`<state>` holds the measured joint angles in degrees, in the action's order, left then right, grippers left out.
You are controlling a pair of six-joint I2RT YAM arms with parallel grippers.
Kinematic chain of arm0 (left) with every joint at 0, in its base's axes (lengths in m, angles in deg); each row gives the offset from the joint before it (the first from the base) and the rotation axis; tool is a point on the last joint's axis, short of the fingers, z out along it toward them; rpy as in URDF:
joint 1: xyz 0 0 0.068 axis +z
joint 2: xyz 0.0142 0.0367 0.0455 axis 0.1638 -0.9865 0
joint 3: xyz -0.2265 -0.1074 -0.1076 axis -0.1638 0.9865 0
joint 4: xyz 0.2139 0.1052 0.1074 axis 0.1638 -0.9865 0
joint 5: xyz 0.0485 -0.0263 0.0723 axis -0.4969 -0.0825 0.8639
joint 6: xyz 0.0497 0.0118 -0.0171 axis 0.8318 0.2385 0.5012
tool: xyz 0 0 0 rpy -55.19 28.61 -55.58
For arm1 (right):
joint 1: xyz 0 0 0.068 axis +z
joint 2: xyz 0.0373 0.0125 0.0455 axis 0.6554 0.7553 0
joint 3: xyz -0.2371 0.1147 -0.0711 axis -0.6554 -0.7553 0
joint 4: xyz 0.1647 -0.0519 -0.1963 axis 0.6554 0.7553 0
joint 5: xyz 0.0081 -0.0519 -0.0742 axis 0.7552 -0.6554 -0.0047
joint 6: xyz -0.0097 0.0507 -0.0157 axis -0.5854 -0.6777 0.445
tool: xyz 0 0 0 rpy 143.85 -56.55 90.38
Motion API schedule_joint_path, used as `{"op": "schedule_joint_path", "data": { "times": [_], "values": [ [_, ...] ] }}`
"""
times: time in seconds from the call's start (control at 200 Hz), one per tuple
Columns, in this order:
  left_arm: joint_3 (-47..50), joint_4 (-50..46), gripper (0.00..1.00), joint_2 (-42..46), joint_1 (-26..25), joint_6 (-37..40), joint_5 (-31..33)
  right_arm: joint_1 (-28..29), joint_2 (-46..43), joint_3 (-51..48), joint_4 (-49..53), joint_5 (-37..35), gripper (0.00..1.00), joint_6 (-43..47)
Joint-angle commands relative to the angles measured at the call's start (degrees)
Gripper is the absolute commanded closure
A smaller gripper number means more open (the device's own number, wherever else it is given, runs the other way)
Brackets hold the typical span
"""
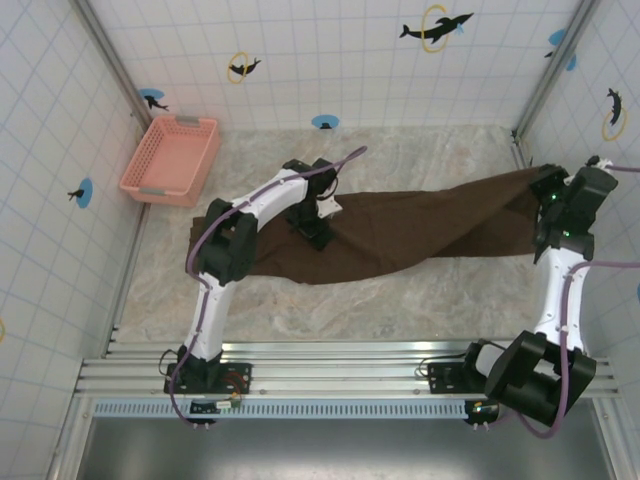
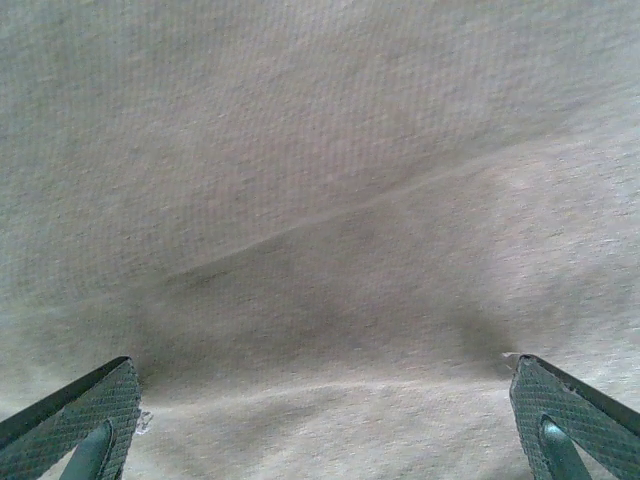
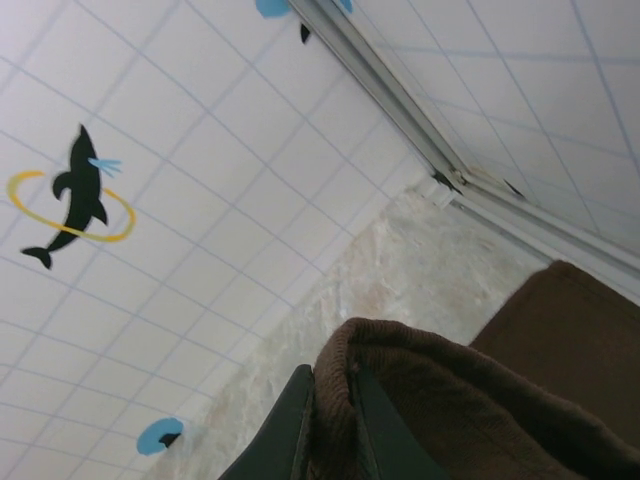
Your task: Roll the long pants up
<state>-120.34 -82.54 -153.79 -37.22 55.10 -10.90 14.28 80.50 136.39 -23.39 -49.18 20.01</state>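
The long pants (image 1: 420,225) lie stretched across the middle of the table, dark brown, from centre-left to the far right. My left gripper (image 1: 316,228) hovers low over their left part. In the left wrist view its fingertips (image 2: 95,420) stand wide apart at the bottom corners, open (image 2: 325,425), with creased pants fabric (image 2: 320,200) close beneath. My right gripper (image 1: 548,222) is at the pants' right end. In the right wrist view it (image 3: 335,430) is shut on a raised fold of the brown cloth (image 3: 450,400), pinched between the two dark fingers (image 3: 285,440).
A pink basket (image 1: 172,158) stands at the back left against the tiled wall. Tiled walls with dolphin stickers (image 3: 80,195) enclose the marble tabletop (image 1: 300,310). A metal corner post (image 3: 420,130) rises near the right gripper. A metal rail (image 1: 330,365) runs along the near edge.
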Motion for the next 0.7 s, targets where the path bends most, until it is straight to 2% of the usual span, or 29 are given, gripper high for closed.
{"op": "schedule_joint_path", "data": {
  "times": [0.0,0.195,0.45,0.696],
  "values": [
    [-3.49,-0.16,0.03,-1.94,-2.97,-3.44,-5.0,0.47,1.69,7.66,7.83,-1.87,0.87,2.85],
    [-8.56,-0.04,0.03,-5.71,-5.68,-6.38,-7.43,-0.08,4.01,7.01,9.91,-3.05,0.87,3.8],
    [-8.16,2.11,0.02,-8.15,-6.24,-7.32,-8.36,-0.62,11.28,5.94,6.91,-2.63,0.87,3.93],
    [-8.21,1.52,0.02,-9.05,-6.19,-7.01,-8.12,-3.09,19.56,15.24,5.15,-2.95,0.87,5.73]
  ]
}}
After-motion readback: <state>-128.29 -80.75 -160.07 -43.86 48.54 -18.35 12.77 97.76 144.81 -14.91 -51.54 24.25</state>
